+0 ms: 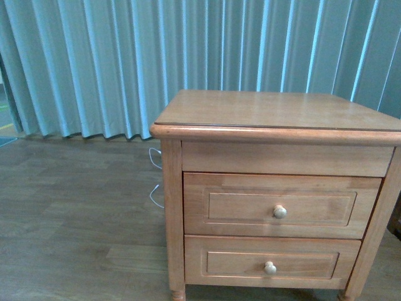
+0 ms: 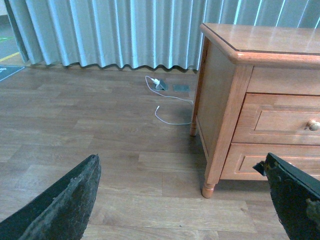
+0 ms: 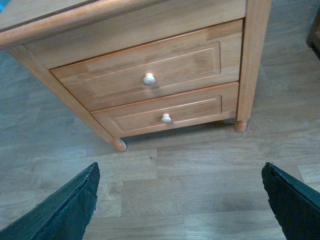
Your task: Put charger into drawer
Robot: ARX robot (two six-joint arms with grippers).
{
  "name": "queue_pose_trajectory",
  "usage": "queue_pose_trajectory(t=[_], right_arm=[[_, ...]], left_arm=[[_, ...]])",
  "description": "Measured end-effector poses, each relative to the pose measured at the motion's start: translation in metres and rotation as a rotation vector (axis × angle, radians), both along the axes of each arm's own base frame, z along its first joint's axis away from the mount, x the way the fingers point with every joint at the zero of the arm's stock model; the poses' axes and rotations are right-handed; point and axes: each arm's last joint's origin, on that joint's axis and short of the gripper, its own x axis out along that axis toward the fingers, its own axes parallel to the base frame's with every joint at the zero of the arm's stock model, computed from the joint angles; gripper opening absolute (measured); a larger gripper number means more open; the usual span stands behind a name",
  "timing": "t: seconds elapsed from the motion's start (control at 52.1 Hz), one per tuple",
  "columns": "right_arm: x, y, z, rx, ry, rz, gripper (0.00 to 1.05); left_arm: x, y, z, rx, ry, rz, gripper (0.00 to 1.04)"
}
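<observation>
Left gripper (image 2: 182, 200): fingers spread wide, nothing between them, hanging over bare floor (image 2: 100, 140) beside the nightstand (image 2: 225, 100). Right gripper (image 3: 180, 200): likewise spread and empty, over the floor in front of the drawer fronts. Both look parked wide and back, probably to keep the wrist cameras clear before any reach.

Drawer (image 1: 282, 205), the taller upper one: shut, knob (image 1: 280, 212) facing me. Lower drawer (image 1: 271, 262) shut too. Opening the upper one by its knob looks like the first job.

Charger: in the floor socket by the curtain. The nightstand top shows nothing on it. A thin white cable (image 2: 170, 107) trails on the floor by the curtain (image 2: 110, 35), running to a small pale plug, the charger. The space behind the nightstand is hidden.
</observation>
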Motion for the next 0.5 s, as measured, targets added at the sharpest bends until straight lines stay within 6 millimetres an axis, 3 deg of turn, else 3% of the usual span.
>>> queue_pose_trajectory(t=[0.096, 0.288, 0.403, 0.499], right_arm=[[-0.017, -0.004, 0.0, -0.013, -0.026, -0.055, 0.97], [-0.02, -0.004, 0.002, -0.013, -0.057, -0.058, 0.96], [-0.024, -0.007, -0.01, -0.138, -0.342, -0.023, 0.76], [-0.029, -0.013, -0.014, -0.219, -0.427, -0.019, 0.54]], left_arm=[[0.0, 0.0, 0.0, 0.0, 0.0, 0.0, 0.99], [0.0, 0.0, 0.0, 0.0, 0.0, 0.0, 0.99], [0.0, 0.0, 0.0, 0.0, 0.0, 0.0, 0.99], [0.0, 0.0, 0.0, 0.0, 0.0, 0.0, 0.99]])
